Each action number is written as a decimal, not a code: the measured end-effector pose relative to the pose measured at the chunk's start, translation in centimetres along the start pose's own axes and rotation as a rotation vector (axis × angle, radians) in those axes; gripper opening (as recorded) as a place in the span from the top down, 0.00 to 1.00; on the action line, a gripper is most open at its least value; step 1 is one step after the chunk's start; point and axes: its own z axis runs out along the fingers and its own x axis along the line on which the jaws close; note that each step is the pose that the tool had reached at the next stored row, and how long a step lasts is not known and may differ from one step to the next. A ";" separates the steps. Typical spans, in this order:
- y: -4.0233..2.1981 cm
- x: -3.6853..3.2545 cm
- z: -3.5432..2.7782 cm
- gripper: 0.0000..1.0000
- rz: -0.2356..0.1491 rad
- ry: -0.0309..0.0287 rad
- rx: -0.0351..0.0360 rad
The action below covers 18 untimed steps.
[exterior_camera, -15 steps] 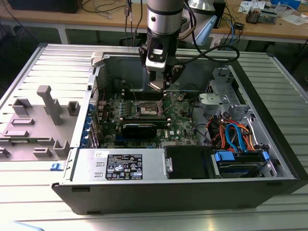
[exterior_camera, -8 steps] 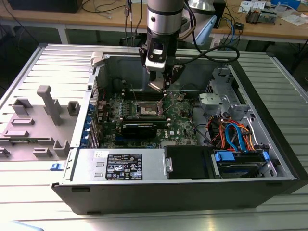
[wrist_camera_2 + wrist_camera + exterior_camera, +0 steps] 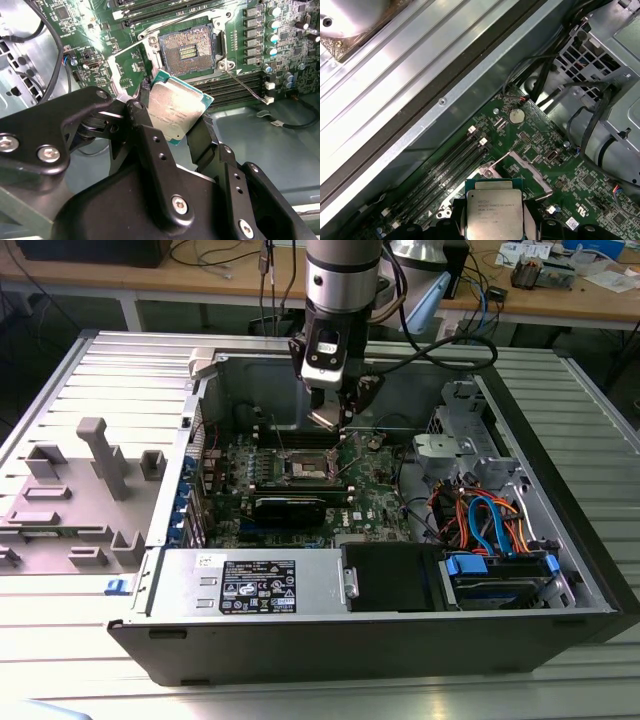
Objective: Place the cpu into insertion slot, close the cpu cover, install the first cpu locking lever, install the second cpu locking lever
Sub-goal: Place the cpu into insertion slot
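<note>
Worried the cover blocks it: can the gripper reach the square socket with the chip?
Likely yes: the silvery metal frame cover stands flipped open, the dark square socket lies bare, and the gripper holds the silvery square cpu near it.

The small flat square cpu (image 3: 177,107) with a silvery-beige metal top has one corner hidden behind the black metal gripper's (image 3: 170,125) fingers (image 3: 150,145) in the second wrist view; in the first wrist view one edge runs off the picture, and it hides part of the thin silvery square-framed cpu cover (image 3: 532,172); in the exterior view it is small but can be seen at the gripper's fingertips.
</note>
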 end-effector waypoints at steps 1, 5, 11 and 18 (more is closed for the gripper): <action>0.00 0.00 0.01 0.45 0.001 -0.0001 0.0000; 0.00 0.00 0.02 0.45 0.004 -0.0003 0.0000; -0.01 0.00 0.07 0.45 0.011 -0.0008 -0.0002; -0.01 0.00 0.11 0.45 0.017 -0.0013 -0.0003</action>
